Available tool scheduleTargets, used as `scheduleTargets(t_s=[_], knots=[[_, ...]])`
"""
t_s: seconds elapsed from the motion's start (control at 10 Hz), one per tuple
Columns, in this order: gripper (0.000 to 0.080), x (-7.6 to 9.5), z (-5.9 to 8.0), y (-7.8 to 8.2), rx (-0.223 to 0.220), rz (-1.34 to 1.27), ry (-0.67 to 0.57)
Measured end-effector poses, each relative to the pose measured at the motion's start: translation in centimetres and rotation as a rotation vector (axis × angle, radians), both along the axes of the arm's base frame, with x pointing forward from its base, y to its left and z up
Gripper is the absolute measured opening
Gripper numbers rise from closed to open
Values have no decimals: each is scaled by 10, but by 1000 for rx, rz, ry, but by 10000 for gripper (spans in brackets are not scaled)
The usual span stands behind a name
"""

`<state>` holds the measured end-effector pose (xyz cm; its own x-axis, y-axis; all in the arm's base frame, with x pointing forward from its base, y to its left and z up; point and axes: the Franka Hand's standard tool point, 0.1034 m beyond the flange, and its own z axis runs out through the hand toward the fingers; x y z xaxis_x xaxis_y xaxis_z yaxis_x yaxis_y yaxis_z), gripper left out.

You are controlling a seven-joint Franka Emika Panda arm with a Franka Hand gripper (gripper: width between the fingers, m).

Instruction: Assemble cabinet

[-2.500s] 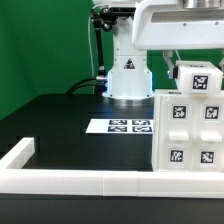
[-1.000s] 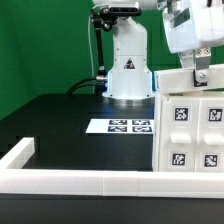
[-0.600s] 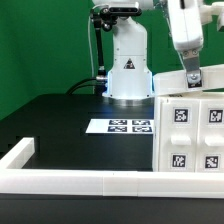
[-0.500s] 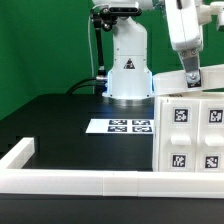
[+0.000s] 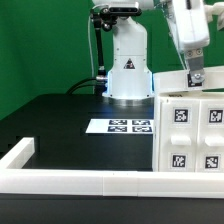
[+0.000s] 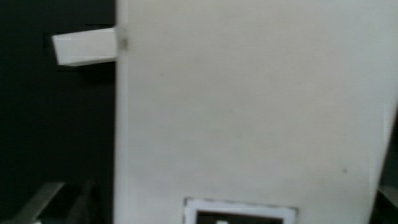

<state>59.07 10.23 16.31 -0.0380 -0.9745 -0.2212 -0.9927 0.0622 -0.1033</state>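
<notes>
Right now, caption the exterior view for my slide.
Panda gripper at the tagged white cabinet's top, marker board flat on the black table.

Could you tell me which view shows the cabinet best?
The exterior view: the cabinet shows its front and tag grid. The wrist view shows only a close blank white face and part of one tag.

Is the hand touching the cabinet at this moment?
Cannot tell. In the exterior view the hand overlaps the top edge of the cabinet, but no contact or gap shows plainly; the wrist view shows mainly its white face close up.
</notes>
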Motion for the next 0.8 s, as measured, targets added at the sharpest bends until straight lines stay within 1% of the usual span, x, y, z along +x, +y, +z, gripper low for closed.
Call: scheduleTargets(t_s=[0.2, 0.3, 0.6, 0.7, 0.8], knots=[[649, -3, 21, 5, -4, 216, -37], [649, -3, 23, 5, -12, 305, -55], [649, -3, 21, 5, -34, 501, -96], [649, -11, 20, 5, -56, 680, -54], [649, -8, 25, 6, -69, 876, -41]])
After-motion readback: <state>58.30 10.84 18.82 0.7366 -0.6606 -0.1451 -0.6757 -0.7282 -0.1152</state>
